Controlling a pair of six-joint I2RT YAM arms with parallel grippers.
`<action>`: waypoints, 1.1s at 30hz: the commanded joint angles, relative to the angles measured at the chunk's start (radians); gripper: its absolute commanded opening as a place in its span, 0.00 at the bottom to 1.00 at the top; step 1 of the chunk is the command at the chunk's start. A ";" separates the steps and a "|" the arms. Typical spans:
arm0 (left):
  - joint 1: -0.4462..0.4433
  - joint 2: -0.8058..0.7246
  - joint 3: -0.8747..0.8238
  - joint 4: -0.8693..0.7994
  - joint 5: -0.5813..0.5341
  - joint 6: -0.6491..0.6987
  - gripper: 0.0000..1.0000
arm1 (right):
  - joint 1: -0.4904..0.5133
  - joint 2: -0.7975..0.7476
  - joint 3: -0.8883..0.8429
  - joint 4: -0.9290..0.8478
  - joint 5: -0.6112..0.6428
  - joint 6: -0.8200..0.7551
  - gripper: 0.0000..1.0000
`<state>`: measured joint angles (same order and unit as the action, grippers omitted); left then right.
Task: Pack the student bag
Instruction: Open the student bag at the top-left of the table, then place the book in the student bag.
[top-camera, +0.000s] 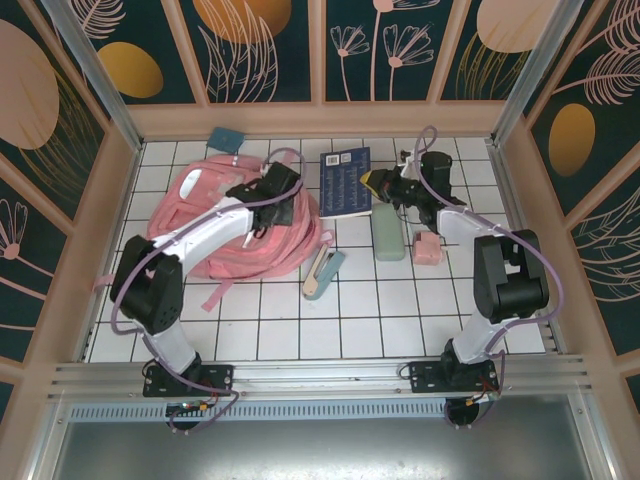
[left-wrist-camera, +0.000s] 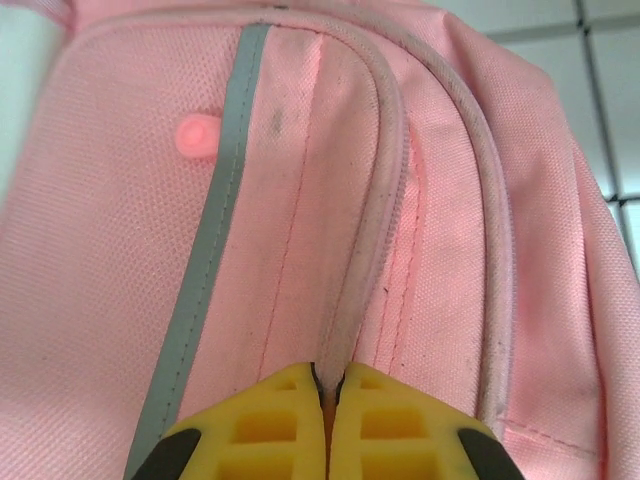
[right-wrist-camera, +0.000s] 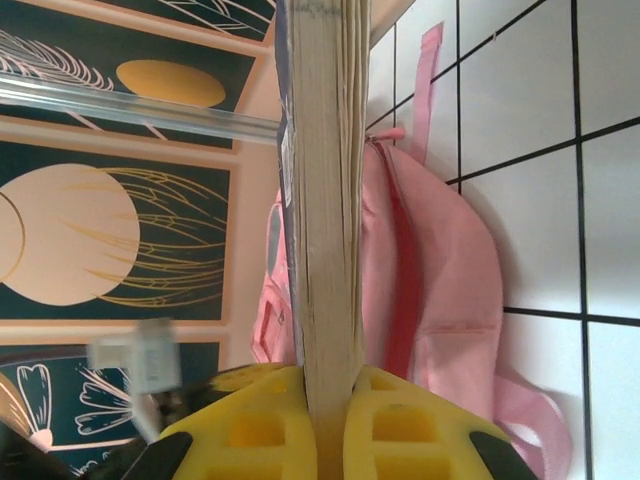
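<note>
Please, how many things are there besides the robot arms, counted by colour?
Pink: 2, the student bag and a small pink block.
Blue: 1, a book.
Teal or green: 3, a small teal pad, a pale green case, and a teal and white clip-like tool.
Total: 6.
</note>
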<state>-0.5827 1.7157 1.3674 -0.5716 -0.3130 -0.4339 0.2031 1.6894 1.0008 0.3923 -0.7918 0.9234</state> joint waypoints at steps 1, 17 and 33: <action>0.018 -0.118 0.108 0.009 -0.029 -0.013 0.00 | 0.025 -0.008 -0.023 0.132 0.009 0.051 0.00; 0.175 -0.291 0.153 0.112 0.255 -0.093 0.00 | 0.319 0.187 0.058 0.411 0.224 0.271 0.00; 0.176 -0.287 0.108 0.155 0.304 -0.151 0.00 | 0.549 0.604 0.538 0.237 0.435 0.353 0.00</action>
<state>-0.4053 1.4845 1.4620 -0.5716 -0.0372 -0.5545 0.7349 2.2520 1.4479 0.6521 -0.4004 1.2591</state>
